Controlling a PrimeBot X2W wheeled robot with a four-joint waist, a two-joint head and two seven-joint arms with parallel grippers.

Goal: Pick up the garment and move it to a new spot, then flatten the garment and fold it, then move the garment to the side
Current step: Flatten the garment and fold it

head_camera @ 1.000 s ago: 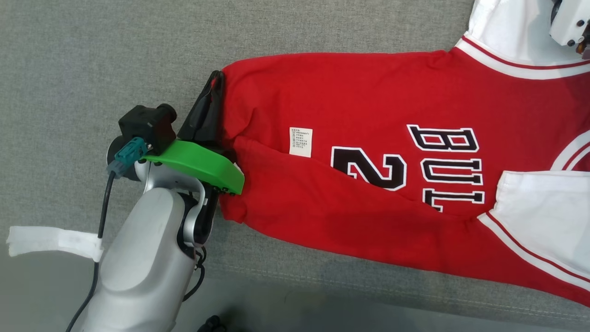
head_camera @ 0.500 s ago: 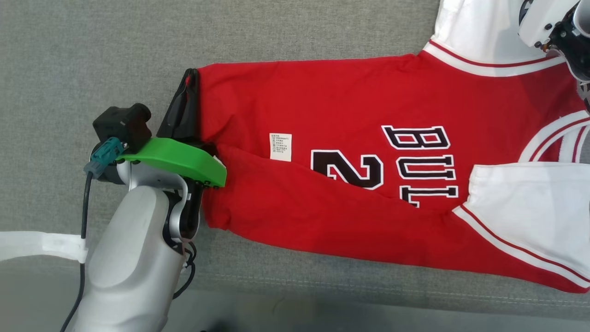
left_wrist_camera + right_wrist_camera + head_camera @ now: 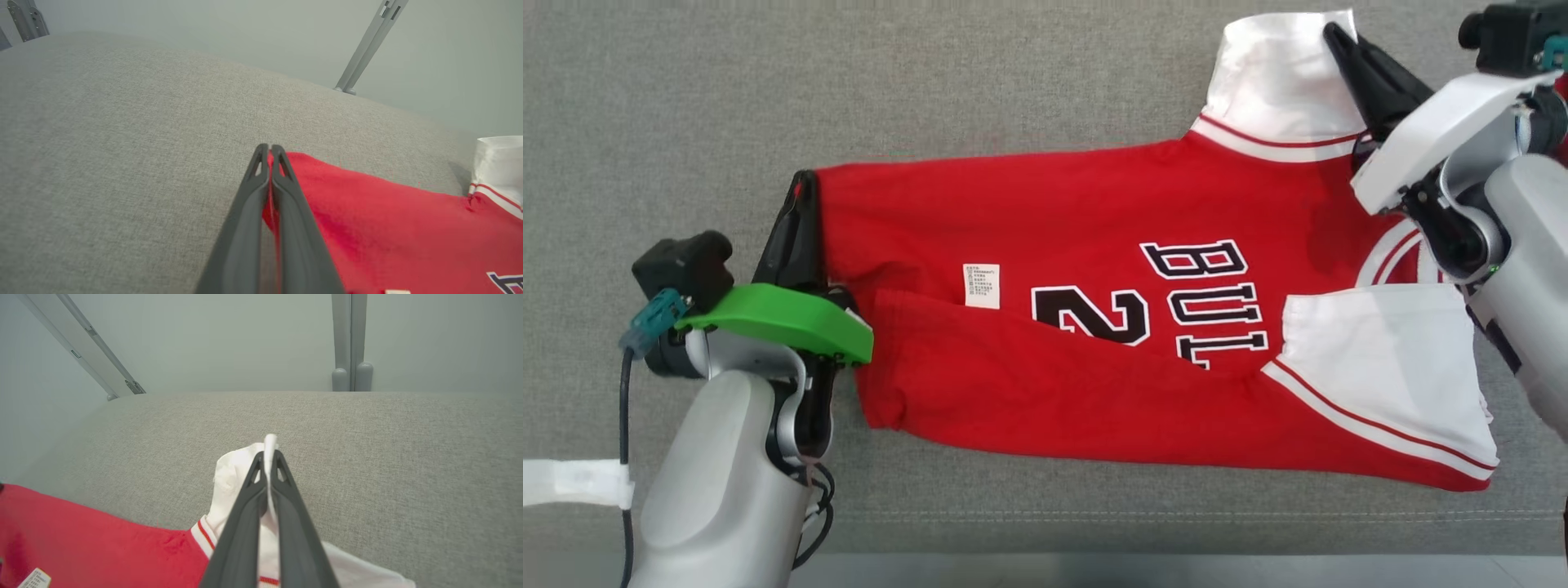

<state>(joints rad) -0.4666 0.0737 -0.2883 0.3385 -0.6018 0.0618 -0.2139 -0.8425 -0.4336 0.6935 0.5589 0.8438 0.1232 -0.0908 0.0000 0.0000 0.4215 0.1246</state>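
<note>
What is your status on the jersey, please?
Left gripper shut on jersey hem. Right gripper shut on its white sleeve. Jersey lying partly folded on grey cushion. Nothing in the way.

The red garment [image 3: 1094,204] bears "BUL" and "2"; print on its white tag [image 3: 982,286] is illegible

A grey woven cloth surface [image 3: 1013,82] spreads across the head view, with a stitched seam [image 3: 1094,516] running along its near edge and a white strip [image 3: 572,482] at the lower left. Beyond its far edge, the left wrist view shows a slanted grey metal strut [image 3: 369,45] against a pale wall [image 3: 204,28]. The right wrist view shows an upright double post [image 3: 350,343] and a slanted bar [image 3: 90,355].
</note>
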